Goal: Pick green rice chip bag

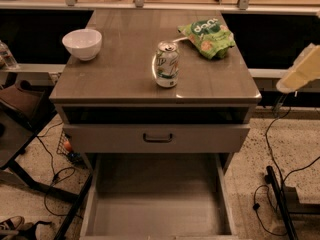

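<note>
The green rice chip bag (208,35) lies crumpled at the back right of the cabinet top (125,69), with white lettering and tan chip pictures facing up. An upright green-and-white soda can (167,64) stands in front of it and to its left, apart from it. My gripper is mostly out of view. Only a cream part of it shows at the right edge, beside the cabinet's right side and lower than the bag.
A white bowl (82,43) sits at the back left of the top. A closed drawer with a dark handle (158,137) is below the top. The bottom drawer (157,204) is pulled out. Cables lie on the floor on both sides.
</note>
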Controlling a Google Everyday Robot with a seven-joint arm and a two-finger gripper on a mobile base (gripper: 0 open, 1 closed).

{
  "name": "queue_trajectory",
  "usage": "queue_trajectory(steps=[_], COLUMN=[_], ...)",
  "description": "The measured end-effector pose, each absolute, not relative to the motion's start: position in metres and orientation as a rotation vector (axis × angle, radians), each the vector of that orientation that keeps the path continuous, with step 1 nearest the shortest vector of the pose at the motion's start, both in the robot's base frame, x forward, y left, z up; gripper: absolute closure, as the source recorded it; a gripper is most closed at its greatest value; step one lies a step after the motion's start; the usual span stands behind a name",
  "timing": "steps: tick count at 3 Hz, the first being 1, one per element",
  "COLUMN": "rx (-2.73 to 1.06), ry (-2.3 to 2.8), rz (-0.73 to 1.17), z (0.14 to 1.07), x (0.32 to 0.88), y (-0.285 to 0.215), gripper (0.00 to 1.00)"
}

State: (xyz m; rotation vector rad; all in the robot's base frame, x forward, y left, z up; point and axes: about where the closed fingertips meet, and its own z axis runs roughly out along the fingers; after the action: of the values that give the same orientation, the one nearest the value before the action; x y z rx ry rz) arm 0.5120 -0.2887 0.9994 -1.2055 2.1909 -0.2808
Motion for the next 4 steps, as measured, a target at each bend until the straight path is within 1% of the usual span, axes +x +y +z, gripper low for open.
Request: queue_trajectory(steps=[1, 2, 4], rx=[-0.916, -0.666, -0.616], ry=[2.190, 2.152, 2.123], rz=[-0.201, -0.073, -0.060], z=[1.011, 1.009, 1.015], x=[0.549, 0.577, 0.586], y=[-0.322, -0.333, -0.334], gripper=[0.00, 0.00, 0.00])
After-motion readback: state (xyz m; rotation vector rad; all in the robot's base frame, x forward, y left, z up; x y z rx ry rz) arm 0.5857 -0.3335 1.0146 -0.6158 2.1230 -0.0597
